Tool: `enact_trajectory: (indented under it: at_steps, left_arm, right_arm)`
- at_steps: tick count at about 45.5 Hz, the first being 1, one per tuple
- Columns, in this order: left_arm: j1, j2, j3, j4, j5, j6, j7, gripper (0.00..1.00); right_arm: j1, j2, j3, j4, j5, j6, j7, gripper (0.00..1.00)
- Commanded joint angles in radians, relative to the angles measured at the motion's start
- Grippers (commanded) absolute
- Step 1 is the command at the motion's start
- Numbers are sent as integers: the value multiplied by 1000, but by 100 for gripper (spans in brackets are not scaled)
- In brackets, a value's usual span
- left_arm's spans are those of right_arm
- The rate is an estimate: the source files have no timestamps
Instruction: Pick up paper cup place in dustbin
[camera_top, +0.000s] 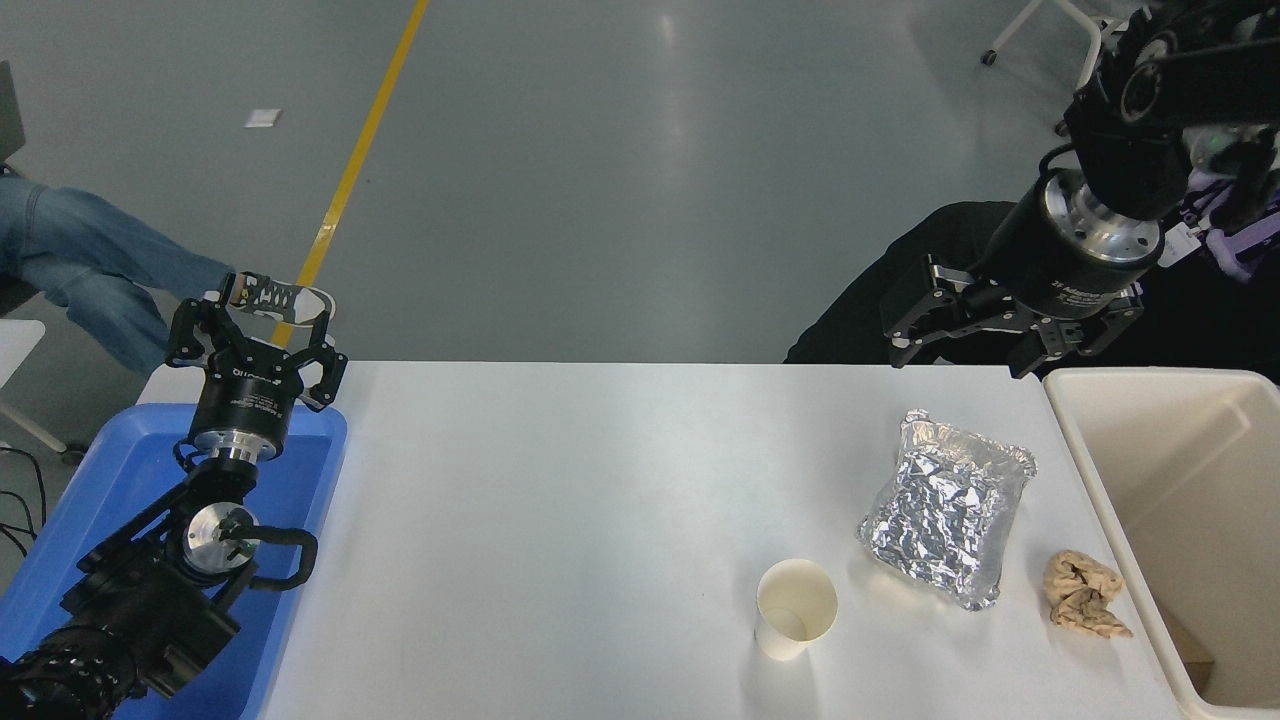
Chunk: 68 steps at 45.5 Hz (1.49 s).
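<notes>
The robot's right arm reaches in from the upper right edge, its wrist angled down and toward the table's far edge, where the right gripper (960, 345) hangs in the air with its fingers spread apart and nothing between them. It sits above and beyond the far right corner of the white table (560, 520), just beside the far rim of the dustbin (1115, 520).

The paper cup (795, 606) stands upright, mouth open to the camera, near the table's front edge and well apart from those open fingers. Between cup and gripper lies one crumpled foil packet (947, 520); one brown paper wad (1083, 594) rests to the right of the foil, close to the dustbin's wall.

The left arm is parked at the lower left over a blue tray (110, 480), its left gripper (255, 325) pointing away from the camera with fingers open and empty.

Count on the table: one cup, one foil packet, one paper wad. One dustbin stands at the right end, one tray at the left. A person in dark clothing (900, 290) sits behind the right arm, and another person's jeans-clad leg (90, 265) shows at far left.
</notes>
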Motion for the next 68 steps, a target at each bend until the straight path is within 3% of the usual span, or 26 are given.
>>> enact_trajectory:
  at_steps: [1,11,20,30,52,68]
  left_arm:
    - [0,0,0,0,0,0,-1,99]
    - [0,0,0,0,0,0,1,99]
    - [0,0,0,0,0,0,1,99]
    - [0,0,0,0,0,0,1,99]
    - [0,0,-1,0,0,-2,1,99]
    - [0,0,-1,0,0,-2,1,99]
  right_arm:
    - [-161,13,80,-13,7,0,0,100]
    - [-375,52,135,-57,8,0,-2,100]
    - [-487,73,163,-66,8,-196,-2,99]
    - [-552,99,162,-66,-10,-351,-9,90]
    - [-619,119,189,-65,-10,-385,-11,91]
    - [-670,148,208,-71,-6,-489,-11,84]
